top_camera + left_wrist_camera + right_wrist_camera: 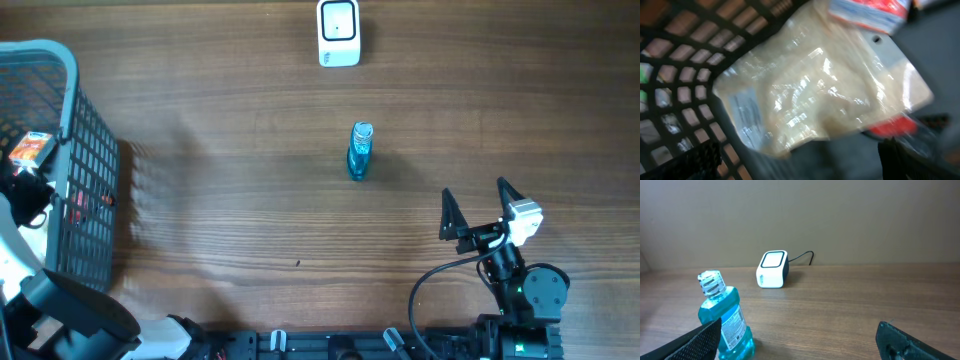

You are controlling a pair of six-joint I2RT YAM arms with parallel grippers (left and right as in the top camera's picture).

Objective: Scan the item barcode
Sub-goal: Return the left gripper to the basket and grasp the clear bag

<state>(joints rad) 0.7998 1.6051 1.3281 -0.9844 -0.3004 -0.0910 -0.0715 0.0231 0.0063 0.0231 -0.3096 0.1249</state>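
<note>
left gripper (800,164) is held wide open, empty, over a clear packet (820,90) in the wire basket (70,90); blue mouthwash bottle (360,150) is stood mid-table, apart from the barcode scanner (339,33), right gripper (475,190) likewise open and empty; nothing is judged scanned yet.

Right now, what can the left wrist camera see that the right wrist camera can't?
Only the left wrist view: a shiny clear packet lying inside the black basket, with a red-and-white pack above it.
Only the right wrist view: the blue bottle standing on the wooden table, and the white scanner behind it.
Both: dark fingers at the bottom corners, spread wide open, the left fingers in one and the right fingers in the other.
</note>
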